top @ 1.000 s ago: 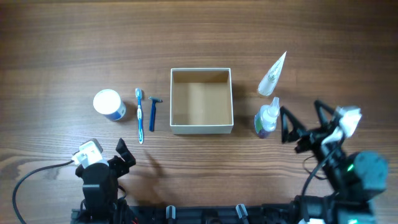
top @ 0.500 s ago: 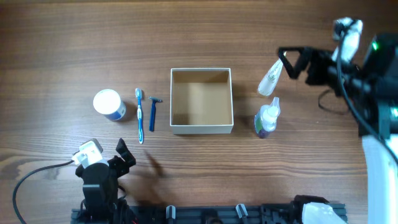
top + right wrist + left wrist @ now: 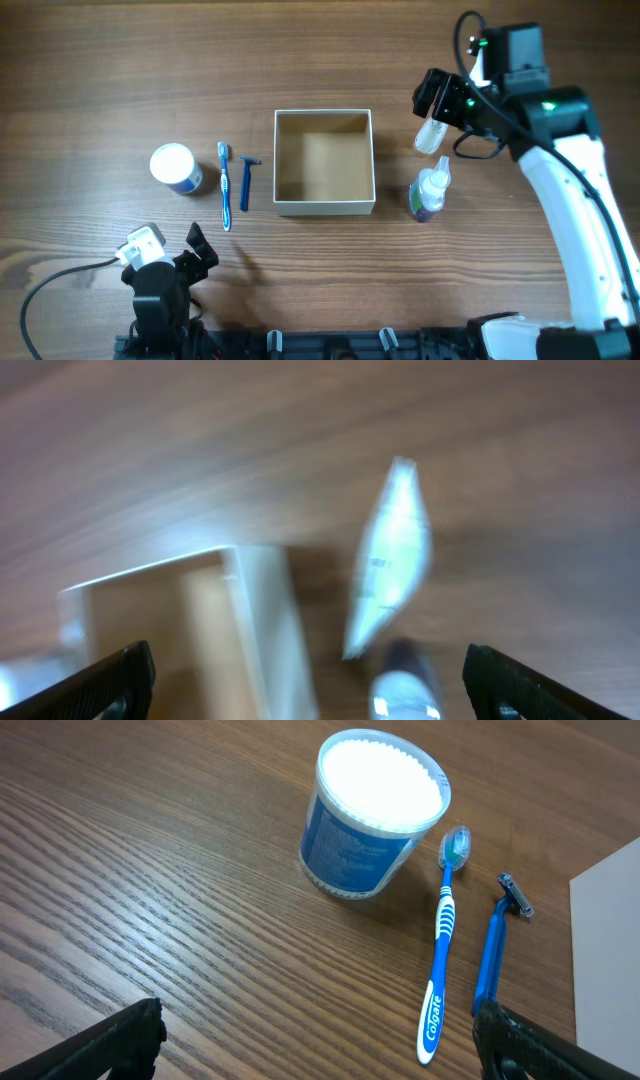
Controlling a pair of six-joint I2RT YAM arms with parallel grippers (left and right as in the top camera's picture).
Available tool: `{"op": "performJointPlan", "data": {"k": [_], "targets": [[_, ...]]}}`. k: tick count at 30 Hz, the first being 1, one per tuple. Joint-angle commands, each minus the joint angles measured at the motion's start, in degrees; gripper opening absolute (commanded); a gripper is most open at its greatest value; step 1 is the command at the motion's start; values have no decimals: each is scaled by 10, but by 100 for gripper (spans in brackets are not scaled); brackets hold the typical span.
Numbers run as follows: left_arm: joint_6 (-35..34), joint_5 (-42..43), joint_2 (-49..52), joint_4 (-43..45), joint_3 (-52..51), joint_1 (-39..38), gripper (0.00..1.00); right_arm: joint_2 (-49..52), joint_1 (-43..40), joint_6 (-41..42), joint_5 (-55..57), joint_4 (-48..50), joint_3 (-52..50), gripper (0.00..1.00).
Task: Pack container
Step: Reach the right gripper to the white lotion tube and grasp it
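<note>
The container, a square shallow box with white walls and a tan inside, stands mid-table and holds nothing. It is blurred in the right wrist view, and one corner shows in the left wrist view. My right gripper is open and hovers over a white tube, which lies right of the box. A small bottle stands in front of the tube. My left gripper is open and empty near the front edge.
A white-lidded blue jar, a blue toothbrush and a blue razor lie left of the box. All three show in the left wrist view: jar, toothbrush, razor.
My right arm has swung from the front right down and back, and now hangs over the white tube. The left arm and all objects have not moved.
</note>
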Motion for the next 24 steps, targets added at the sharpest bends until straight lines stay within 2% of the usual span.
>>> {"op": "performJointPlan", "data": {"k": [1,4,5,10,13,15,17,24], "targets": [[5,1,-5,-1,-5,3,100,45,-4,62,121,-15,11,99],[5,1,-5,-1,-5,3,100,81,-6,64,127,-11,11,95],[5,1,-5,-1,-5,3,100,96,-6,64,128,0,11,90],[5,1,-5,-1,-5,3,100,116,-5,57,124,33,11,77],[5,1,-5,0,-5,3,100,116,-5,57,116,30,11,53],[5,1,-5,-1,-5,3,100,116,-5,57,110,25,11,43],[5,1,-5,0,-5,3,100,116,-5,57,108,18,11,40],[5,1,-5,0,-5,3,100,116,-5,57,96,-7,10,40]]}}
